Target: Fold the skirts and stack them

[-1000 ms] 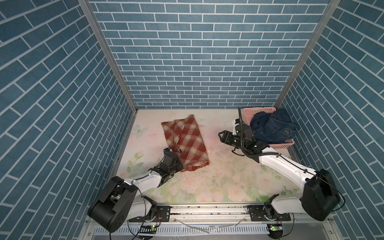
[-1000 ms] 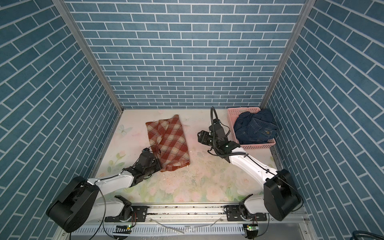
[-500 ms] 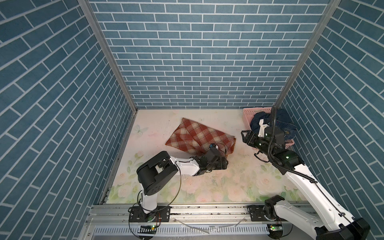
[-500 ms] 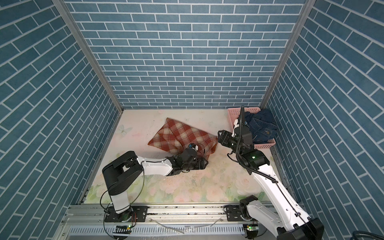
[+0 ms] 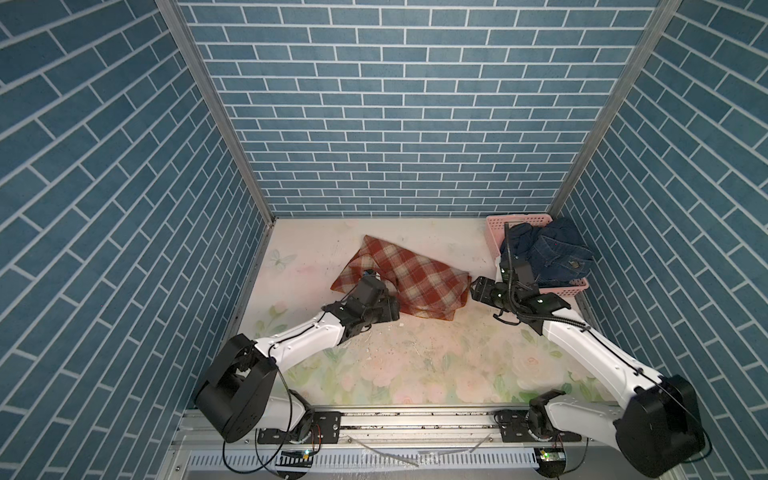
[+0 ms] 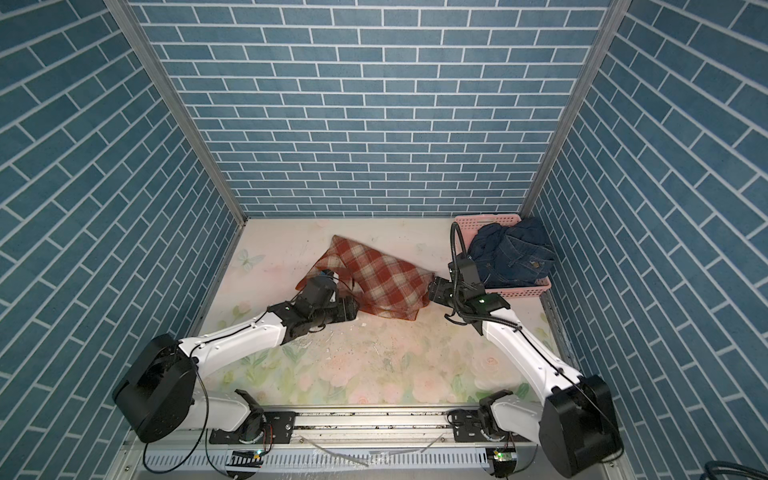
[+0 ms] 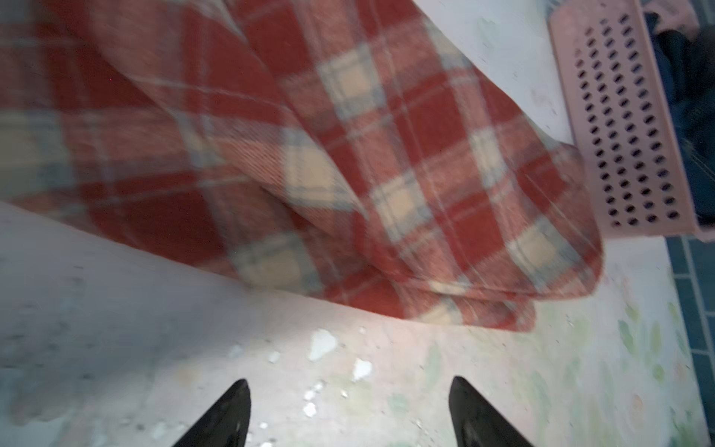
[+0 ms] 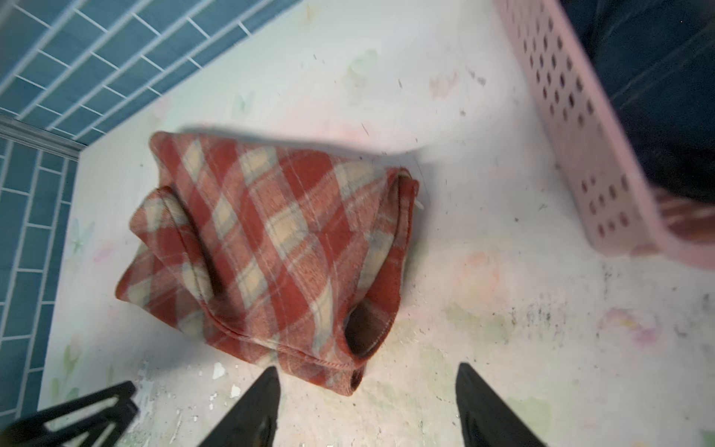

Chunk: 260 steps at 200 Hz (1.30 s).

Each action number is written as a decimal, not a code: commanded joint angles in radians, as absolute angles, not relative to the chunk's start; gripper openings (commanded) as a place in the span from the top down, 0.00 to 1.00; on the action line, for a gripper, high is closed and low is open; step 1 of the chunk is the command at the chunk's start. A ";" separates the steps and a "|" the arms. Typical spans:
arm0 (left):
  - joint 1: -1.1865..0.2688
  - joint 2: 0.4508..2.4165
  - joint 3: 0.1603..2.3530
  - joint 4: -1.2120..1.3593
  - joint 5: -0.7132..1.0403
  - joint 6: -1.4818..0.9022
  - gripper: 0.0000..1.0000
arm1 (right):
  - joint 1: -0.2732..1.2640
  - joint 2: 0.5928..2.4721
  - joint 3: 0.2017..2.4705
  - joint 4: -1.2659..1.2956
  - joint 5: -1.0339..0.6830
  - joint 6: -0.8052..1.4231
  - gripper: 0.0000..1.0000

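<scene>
Lying on floral tabletop (image 5: 415, 365), brick walls (image 5: 395, 104) around: rumpled plaid skirt (image 5: 415, 278); denim skirts (image 5: 552, 253) in basket (image 5: 515, 219); left gripper (image 7: 348, 381), right gripper (image 8: 367, 367) jaws wide.

plaid skirt (image 5: 409, 276): woolly cloth, matt, slightly fuzzy
denim skirts (image 5: 552, 257): dark matt cloth, lighter stitching
basket (image 7: 615, 127): smooth pink plastic
table (image 5: 415, 365): matt flower print, scuffed
rail (image 5: 415, 419): grey metal

Left gripper (image 7: 349, 380) low, jaws apart, empty, right gripper (image 8: 367, 367) likewise
</scene>
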State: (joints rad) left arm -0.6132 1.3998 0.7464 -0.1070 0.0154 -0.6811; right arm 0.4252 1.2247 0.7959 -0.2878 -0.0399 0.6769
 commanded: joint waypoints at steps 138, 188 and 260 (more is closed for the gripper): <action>-0.368 1.429 0.771 -0.174 -0.127 -0.610 0.22 | 0.342 1.878 1.093 0.097 -0.207 0.573 0.47; -0.313 1.480 0.837 -0.178 -0.090 -0.610 0.22 | 0.278 2.070 1.454 0.041 -0.290 0.468 0.45; -0.264 1.710 1.100 -0.182 -0.029 -0.643 0.22 | 0.276 1.837 1.204 0.059 -0.242 0.476 0.31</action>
